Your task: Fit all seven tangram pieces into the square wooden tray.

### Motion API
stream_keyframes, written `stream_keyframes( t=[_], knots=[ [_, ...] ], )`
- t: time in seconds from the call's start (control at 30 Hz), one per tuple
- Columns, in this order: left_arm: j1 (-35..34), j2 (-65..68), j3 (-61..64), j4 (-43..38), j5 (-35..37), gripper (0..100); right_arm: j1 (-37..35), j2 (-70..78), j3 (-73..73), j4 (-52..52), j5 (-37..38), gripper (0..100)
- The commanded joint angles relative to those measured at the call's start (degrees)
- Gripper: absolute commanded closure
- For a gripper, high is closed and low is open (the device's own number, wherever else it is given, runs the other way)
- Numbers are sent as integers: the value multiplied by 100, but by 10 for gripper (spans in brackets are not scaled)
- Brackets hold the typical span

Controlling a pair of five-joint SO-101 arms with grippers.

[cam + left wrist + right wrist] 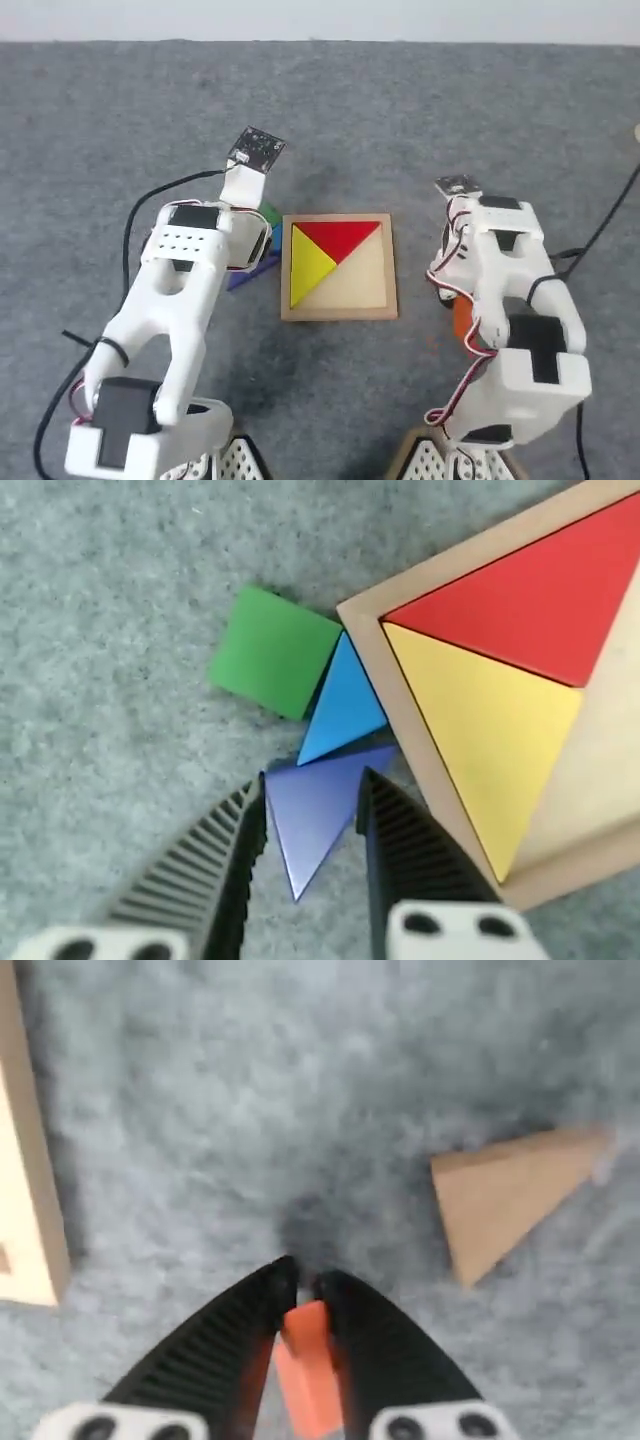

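The square wooden tray (385,300) lies mid-table with a red triangle (338,236) and a yellow triangle (308,265) in it. In the left wrist view, my left gripper (310,820) is open, with a finger on each side of a purple triangle (318,798) on the carpet. A blue triangle (345,705) and a green square (272,650) lie just beyond it, against the tray's corner (420,720). My right gripper (303,1280) is shut on an orange piece (308,1365), right of the tray. A tan triangle (505,1195) lies on the carpet nearby.
Grey carpet covers the table. The tray's outer edge (30,1200) is close beside the right gripper. Black cables trail off both arms, one at the far right (600,230). The tray's lower right half (360,280) is bare wood.
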Motion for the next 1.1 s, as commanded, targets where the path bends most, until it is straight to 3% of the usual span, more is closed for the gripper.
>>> stream_keyframes(
  t=[0.0,0.27,0.5,0.87,1.07],
  knots=[
    [-44,-255,-171,-97,44,855,207,-31,-589,-13,53,963],
    [-44,-255,-171,-97,44,855,646,-22,-1776,892,97,964],
    [-44,-255,-127,-105,26,855,356,-57,-1582,2334,677,892],
    [-44,-255,-127,-105,26,855,189,-338,440,1358,1389,887],
    [-44,-255,-127,-105,26,855,233,286,396,673,1108,887]
  ],
)
